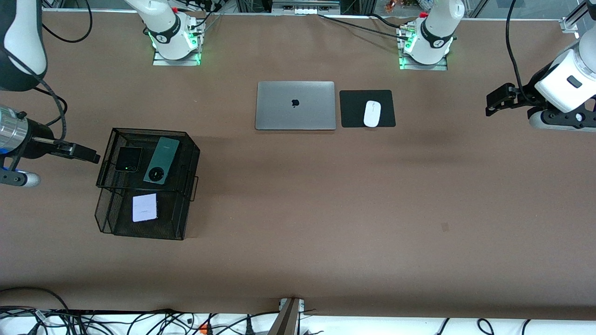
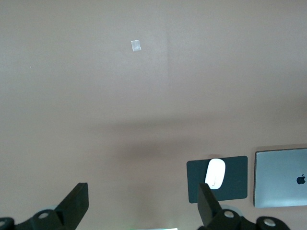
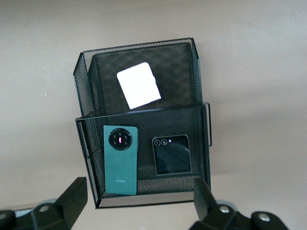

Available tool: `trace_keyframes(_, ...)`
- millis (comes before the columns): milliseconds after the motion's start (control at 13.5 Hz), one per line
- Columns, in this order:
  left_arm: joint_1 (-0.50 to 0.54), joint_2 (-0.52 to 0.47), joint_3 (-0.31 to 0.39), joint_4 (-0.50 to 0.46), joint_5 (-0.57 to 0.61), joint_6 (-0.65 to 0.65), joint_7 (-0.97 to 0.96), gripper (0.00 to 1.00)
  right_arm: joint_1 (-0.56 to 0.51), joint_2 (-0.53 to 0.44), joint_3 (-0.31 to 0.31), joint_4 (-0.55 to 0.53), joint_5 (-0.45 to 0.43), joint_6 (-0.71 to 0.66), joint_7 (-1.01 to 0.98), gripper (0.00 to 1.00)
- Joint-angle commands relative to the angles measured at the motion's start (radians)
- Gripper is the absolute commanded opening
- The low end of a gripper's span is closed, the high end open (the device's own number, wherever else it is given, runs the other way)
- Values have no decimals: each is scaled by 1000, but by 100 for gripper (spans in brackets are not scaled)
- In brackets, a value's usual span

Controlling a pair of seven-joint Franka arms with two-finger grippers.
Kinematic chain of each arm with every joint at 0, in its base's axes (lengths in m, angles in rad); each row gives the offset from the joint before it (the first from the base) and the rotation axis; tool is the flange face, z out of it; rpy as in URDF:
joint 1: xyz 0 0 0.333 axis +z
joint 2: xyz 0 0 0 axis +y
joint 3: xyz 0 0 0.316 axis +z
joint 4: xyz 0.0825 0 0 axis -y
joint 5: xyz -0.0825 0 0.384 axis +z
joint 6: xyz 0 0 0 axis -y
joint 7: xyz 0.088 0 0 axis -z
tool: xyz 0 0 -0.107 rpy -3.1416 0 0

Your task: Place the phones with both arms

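Observation:
A two-tier black mesh tray (image 1: pixel 106 153) (image 3: pixel 144 115) stands toward the right arm's end of the table. Its upper tier holds the small black phone (image 1: pixel 128 159) (image 3: pixel 171 154) beside the longer green phone (image 1: pixel 161 160) (image 3: pixel 120 160). The pale lilac-white phone (image 1: pixel 144 207) (image 3: pixel 139 85) lies in the lower tier, nearer the front camera. My right gripper (image 1: pixel 86 154) (image 3: pixel 139 201) hovers open and empty just off the tray's edge, at the right arm's end. Over bare table at the left arm's end, my left gripper (image 1: pixel 493 100) (image 2: pixel 141 206) is open and empty too.
A shut grey laptop (image 1: pixel 295 105) (image 2: pixel 280 177) lies mid-table near the arm bases. Beside it is a white mouse (image 1: pixel 372 113) (image 2: pixel 215 173) on a black pad (image 1: pixel 354 109) (image 2: pixel 237 177). A small tape patch (image 1: pixel 444 227) (image 2: pixel 135 45) marks the brown tabletop.

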Motion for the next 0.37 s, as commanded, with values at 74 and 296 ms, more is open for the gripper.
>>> trace_keyframes(74, 5, -16, -3, 0, 0, -27, -6, 100, -30, -91, 48, -114, -20, 53, -5, 99)
trace_keyframes(296, 5, -16, -3, 0, 0, -29, -6, 100, -29, -89, 49, -109, -20, 38, -8, 99)
